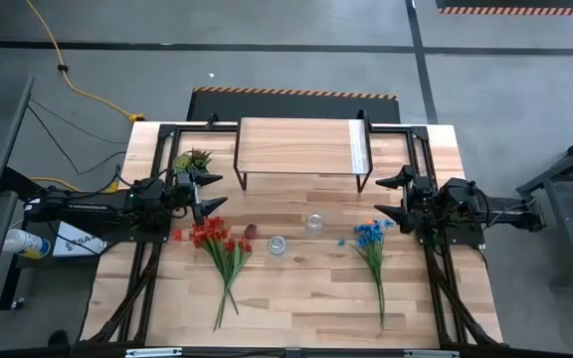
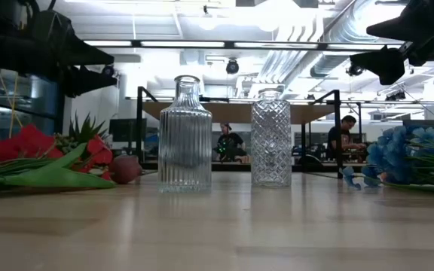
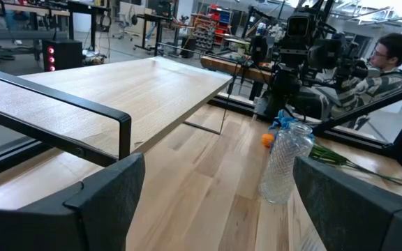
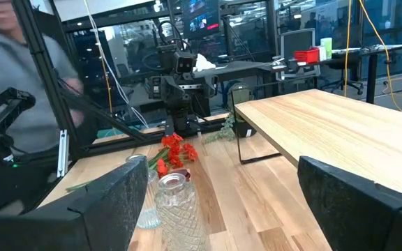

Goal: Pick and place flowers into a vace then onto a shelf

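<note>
1. Flowers lay flat on the table [image 1: 296,288] in two bunches: the red bunch [image 1: 217,242] toward the left side, the blue bunch [image 1: 371,237] toward the right, stems pointing to the near edge.
2. A dark maroon fruit [image 1: 250,231] rested just beside the red blooms.
3. An orange bloom [image 3: 267,139] showed in the left wrist view, low beside one glass bottle.
4. Two clear glass bottles stood upright between the bunches: a ribbed bottle [image 2: 184,135] and a diamond-cut bottle [image 2: 271,138], apart from each other.
5. The shelf [image 1: 301,147] stood at the far side of the table, its plank top bare.
6. A small green tuft [image 1: 193,159] sat near the shelf's left end.
7. The left gripper [image 1: 210,191] hovered above the table near the shelf's left legs, fingers spread wide, holding nothing.
8. The right gripper [image 1: 390,196] hovered near the shelf's right legs, above the blue blooms, also spread wide and empty.
9. People sat in the room beyond the table.
</note>
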`<state>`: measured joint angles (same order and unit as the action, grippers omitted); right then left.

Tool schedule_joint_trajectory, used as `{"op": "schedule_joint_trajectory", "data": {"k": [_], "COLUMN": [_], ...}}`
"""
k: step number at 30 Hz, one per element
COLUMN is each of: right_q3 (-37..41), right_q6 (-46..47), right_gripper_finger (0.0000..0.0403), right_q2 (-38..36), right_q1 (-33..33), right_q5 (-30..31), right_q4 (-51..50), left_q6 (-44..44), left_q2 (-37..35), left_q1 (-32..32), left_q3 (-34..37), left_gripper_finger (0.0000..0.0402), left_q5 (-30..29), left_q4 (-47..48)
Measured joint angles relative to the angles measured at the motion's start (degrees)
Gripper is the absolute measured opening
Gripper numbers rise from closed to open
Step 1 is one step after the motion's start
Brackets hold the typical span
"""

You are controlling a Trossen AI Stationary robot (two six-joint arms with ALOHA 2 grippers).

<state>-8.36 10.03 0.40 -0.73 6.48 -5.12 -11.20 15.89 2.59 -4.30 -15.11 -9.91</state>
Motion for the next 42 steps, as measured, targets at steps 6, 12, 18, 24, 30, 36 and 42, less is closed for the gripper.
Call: {"op": "schedule_joint_trajectory", "data": {"k": [6,12,18,24,30,36,42], "right_q3": [0.0,0.0,0.0,0.0,0.0,0.0,0.0], "right_q6": [0.0,0.0,0.0,0.0,0.0,0.0,0.0], "right_gripper_finger": [0.0358,0.0358,0.0358,0.0358,0.0358,0.0358,0.0358], "right_q2": [0.0,0.0,0.0,0.0,0.0,0.0,0.0], "right_q1": [0.0,0.0,0.0,0.0,0.0,0.0,0.0], "right_q5": [0.0,0.0,0.0,0.0,0.0,0.0,0.0], "right_q4": [0.0,0.0,0.0,0.0,0.0,0.0,0.0], "left_q6": [0.0,0.0,0.0,0.0,0.0,0.0,-3.4], "left_q2": [0.0,0.0,0.0,0.0,0.0,0.0,0.0], "left_q1": [0.0,0.0,0.0,0.0,0.0,0.0,0.0], "left_q3": [0.0,0.0,0.0,0.0,0.0,0.0,0.0], "left_gripper_finger": [0.0399,0.0399,0.0399,0.0399,0.0399,0.0399,0.0399], "left_q5": [0.0,0.0,0.0,0.0,0.0,0.0,0.1], "left_q4": [0.0,0.0,0.0,0.0,0.0,-0.1,-1.0]}}
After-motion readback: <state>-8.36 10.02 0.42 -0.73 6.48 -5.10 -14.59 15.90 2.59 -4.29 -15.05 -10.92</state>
